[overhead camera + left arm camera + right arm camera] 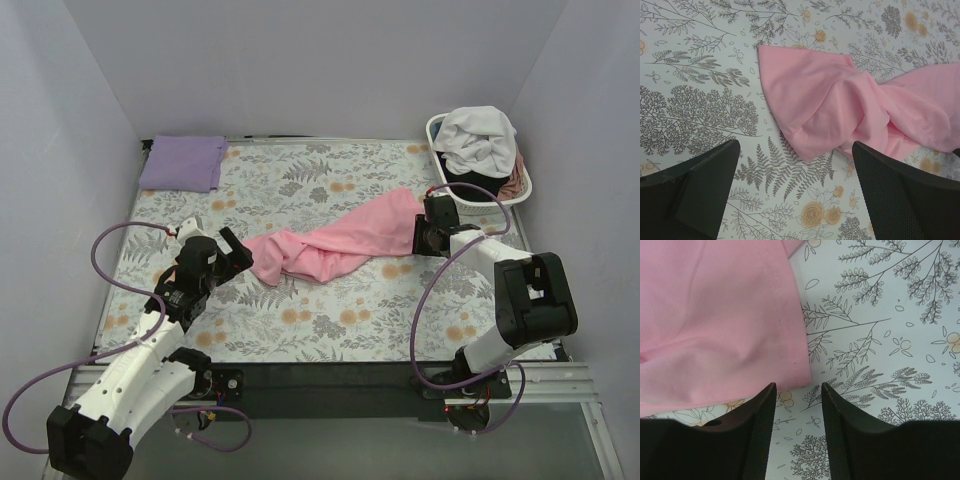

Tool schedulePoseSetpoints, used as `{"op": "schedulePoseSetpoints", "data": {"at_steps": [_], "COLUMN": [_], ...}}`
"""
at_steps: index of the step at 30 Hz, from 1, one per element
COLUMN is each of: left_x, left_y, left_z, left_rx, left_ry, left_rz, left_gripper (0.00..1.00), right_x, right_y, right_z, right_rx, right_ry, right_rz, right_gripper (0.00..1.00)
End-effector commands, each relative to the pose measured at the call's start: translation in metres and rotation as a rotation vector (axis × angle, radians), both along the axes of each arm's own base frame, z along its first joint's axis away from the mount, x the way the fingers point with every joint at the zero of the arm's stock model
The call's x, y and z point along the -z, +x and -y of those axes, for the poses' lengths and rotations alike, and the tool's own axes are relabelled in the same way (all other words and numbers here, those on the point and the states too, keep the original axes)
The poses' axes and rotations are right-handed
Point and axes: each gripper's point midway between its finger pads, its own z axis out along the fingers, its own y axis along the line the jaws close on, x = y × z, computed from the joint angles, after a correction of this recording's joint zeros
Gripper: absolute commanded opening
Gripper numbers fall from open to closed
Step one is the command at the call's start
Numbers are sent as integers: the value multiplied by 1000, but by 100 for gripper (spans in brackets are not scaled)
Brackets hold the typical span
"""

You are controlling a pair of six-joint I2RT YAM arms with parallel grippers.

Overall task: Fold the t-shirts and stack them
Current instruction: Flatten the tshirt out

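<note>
Pink t-shirt (335, 245): lies bunched and twisted across the middle of the floral-covered desk (300, 330), stretched between the two arms.
Left pincer (238, 258): jaws spread wide, nothing held, just beside the shirt's left end.
Right pincer (798, 386): jaws partly apart with only desk cover between them, just beside the hemmed corner at the shirt's right end.
Lavender t-shirt (182, 162): folded flat at the far left corner.
Basket (434, 128): at the far right corner, a white t-shirt (478, 135) heaped on top.
</note>
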Motion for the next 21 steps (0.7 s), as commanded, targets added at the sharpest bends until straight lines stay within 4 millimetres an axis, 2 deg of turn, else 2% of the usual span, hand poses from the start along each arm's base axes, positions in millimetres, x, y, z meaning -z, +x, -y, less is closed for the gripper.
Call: {"op": "schedulePoseSetpoints", "data": {"at_steps": [1,5,16,21], "left_x": [-13,-13,-11,-7], "left_y": [3,2,3,6], "left_z": [-1,-1,0,-3], "left_rx": [-14,-12,-5,-14], "left_ry": [-9,-8,-6,22], "left_rz": [34,34,25,14], "left_gripper": [95,95,95,95], "right_x": [-24,-20,19,23], "right_y": [26,26,9,1], "right_z": [-1,0,5,6], "right_rx": [35,41,41,35], "right_ry": [3,0,-35,-34], "right_rz": [93,82,-29,-45], "right_gripper": [47,44,41,27]}}
